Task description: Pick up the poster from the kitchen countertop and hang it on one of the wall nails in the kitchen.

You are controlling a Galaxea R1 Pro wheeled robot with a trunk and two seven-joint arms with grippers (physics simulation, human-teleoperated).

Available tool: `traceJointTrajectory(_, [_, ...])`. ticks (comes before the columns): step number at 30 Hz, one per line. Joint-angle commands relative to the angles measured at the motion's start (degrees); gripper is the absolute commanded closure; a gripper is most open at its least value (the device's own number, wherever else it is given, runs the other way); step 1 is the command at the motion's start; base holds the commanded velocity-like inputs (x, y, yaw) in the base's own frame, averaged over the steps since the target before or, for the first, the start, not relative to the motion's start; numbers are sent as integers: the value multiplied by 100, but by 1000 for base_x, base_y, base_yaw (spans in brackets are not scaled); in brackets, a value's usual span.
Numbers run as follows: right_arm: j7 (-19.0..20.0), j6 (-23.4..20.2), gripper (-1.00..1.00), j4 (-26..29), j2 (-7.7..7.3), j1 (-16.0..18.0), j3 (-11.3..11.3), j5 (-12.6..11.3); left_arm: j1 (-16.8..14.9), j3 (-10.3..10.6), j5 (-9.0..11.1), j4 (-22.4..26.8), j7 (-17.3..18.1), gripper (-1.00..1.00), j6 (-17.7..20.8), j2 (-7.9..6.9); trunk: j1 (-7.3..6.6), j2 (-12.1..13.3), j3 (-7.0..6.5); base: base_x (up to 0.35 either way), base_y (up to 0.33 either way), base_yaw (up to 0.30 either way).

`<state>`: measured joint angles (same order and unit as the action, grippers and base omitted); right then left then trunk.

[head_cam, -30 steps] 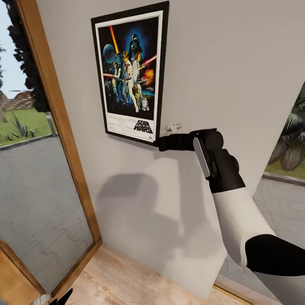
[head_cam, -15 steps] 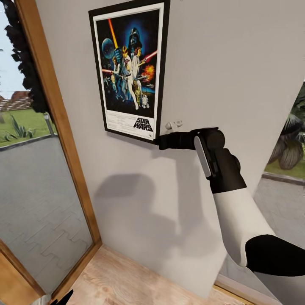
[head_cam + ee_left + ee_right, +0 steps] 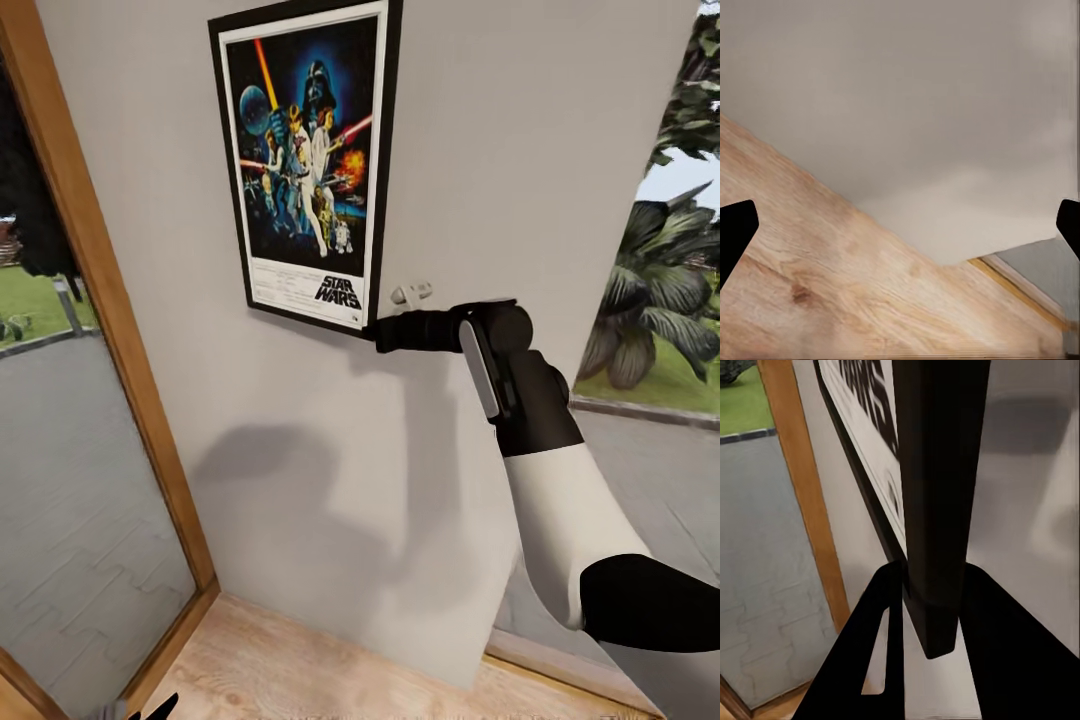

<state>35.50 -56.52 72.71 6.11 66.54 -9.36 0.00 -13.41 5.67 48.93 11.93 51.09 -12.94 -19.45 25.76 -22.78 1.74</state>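
Observation:
The Star Wars poster (image 3: 305,165) stands upright, held clear of the pale grey-white wall panel (image 3: 520,150), its top edge cut off by the picture. My right gripper (image 3: 379,335) is shut on its lower right corner; in the right wrist view the black frame (image 3: 937,510) runs between the two fingers (image 3: 877,660) of the right gripper (image 3: 931,611). My left gripper (image 3: 900,229) hangs low over the wood floor, open and holding nothing; its dark tip (image 3: 160,707) pokes in at the bottom of the head view. A wall nail is hidden or out of view, as is the countertop.
A wood-framed glass wall (image 3: 95,290) stands left of the panel, with paving and grass outside. Right of the panel is more glass with a palm plant (image 3: 650,300) behind it. Light wood floor (image 3: 300,670) runs along the panel's foot. A small white part (image 3: 410,294) sits just above my right gripper.
The poster rose slightly in my right gripper's hold. Then the whole view swung, so the panel and glass frame shifted left behind the arm and more of the palm came into sight.

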Motion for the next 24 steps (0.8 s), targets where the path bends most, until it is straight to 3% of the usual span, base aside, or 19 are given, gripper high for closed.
traceJointTrajectory(1, [19,-34,100,6,4,8,4,-9,-4,48,42,-4,6,-100,-34,-5,2,-14,9,-191,194,-183])
traceJointTrajectory(14, [19,-34,100,29,4,8,11,-9,-4,41,38,-6,-3,-100,-34,-7,2,-14,-30,-207,209,-91])
traceJointTrajectory(24, [19,-34,100,14,-7,5,17,-8,-4,42,38,-6,-3,-100,-34,-7,2,-14,-91,-44,43,-195])
